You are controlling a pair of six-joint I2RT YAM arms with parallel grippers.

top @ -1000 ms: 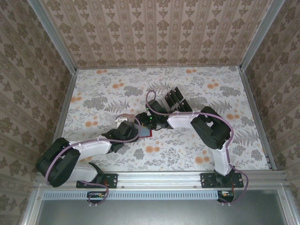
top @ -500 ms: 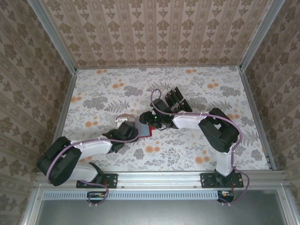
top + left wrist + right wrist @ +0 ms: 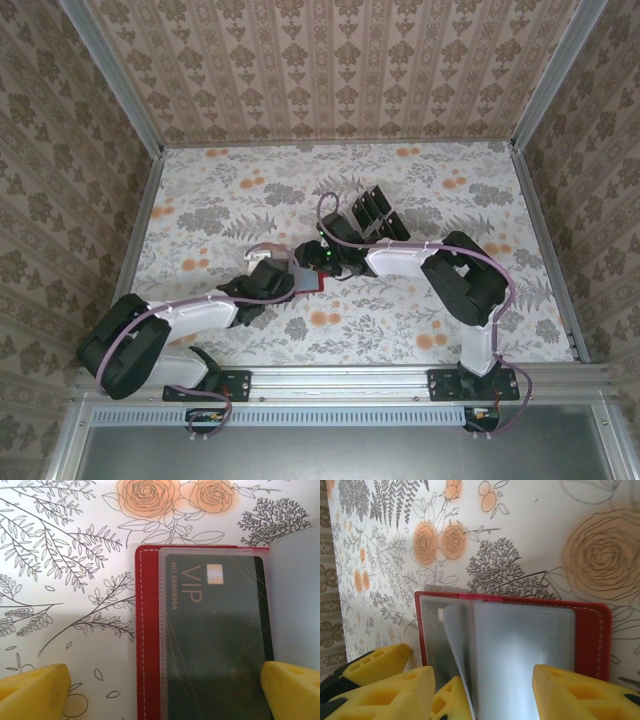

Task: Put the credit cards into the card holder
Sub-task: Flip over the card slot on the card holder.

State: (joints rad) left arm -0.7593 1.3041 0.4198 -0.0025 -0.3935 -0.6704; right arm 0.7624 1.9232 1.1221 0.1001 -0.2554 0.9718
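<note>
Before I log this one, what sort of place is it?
Likely a staged robot test cell: wallpapered panels box in a floral-covered table, with aluminium posts at the corners and a mounting rail along the near edge.

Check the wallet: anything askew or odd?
Yes. On the open red wallet, one clear sleeve curls up off the page instead of lying flat, and the dark card sticks out past its sleeve's edge, so it looks only partly seated.

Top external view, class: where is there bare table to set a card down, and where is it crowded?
Free: the far strip of table along the back wall, the left side between the rail and left arm, the right side beyond the right arm. Crowded: the centre, where both arms meet over the red card holder near the card rack.
</note>
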